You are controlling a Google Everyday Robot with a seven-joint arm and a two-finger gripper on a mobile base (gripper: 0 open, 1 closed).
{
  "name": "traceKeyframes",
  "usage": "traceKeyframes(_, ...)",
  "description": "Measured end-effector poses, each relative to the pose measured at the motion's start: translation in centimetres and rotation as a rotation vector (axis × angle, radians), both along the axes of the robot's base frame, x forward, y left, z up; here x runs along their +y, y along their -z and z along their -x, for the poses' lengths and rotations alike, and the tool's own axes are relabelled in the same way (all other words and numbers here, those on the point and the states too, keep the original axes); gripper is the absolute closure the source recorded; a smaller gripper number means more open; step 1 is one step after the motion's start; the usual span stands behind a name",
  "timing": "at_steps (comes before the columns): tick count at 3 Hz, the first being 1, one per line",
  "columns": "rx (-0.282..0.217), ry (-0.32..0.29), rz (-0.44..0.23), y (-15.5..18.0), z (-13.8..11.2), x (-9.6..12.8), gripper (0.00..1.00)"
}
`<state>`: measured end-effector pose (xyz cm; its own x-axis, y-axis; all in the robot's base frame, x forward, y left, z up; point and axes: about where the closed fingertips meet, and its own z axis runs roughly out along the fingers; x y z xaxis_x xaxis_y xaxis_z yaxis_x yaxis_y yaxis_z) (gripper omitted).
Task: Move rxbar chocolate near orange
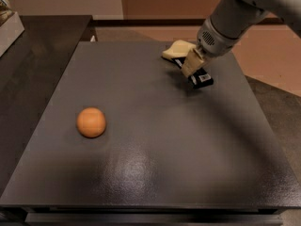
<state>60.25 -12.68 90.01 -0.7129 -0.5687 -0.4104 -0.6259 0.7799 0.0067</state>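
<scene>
Reaching in from the far right, the pale grey arm [225,25] slants down toward the bench [155,164] and ends in the claw [192,64], which sits over the far right part of the dark surface. Its tan fingers [190,67] are clamped on the chocolate bar [201,77], a small black wrapped piece that pokes out to the near right of the claw, its white barcode patch facing up at that end. The bar lies slanted, its other end running under the claw toward the sponge [178,48]. That pale yellow sponge sits just beyond the claw on the far side of the bench; whether it touches the bar or only comes close, I cannot tell. A soft shadow falls on the bench just left of the bar. The orange [91,122] rests alone on the left side of the bench, well apart from the bar and the claw, with dark surface between them.
</scene>
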Motion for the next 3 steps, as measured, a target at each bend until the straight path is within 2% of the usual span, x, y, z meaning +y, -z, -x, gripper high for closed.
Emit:
traceKeyframes(1, -0.006, -0.101, -0.01, -0.7, 0.7, 3.8, 1.0)
traceKeyframes(2, 0.003, -0.157, -0.001, -0.6, 1.5, 6.6, 1.0)
traceKeyframes(3, 0.018, -0.173, 0.015, -0.3, 2.4, 8.4, 1.0)
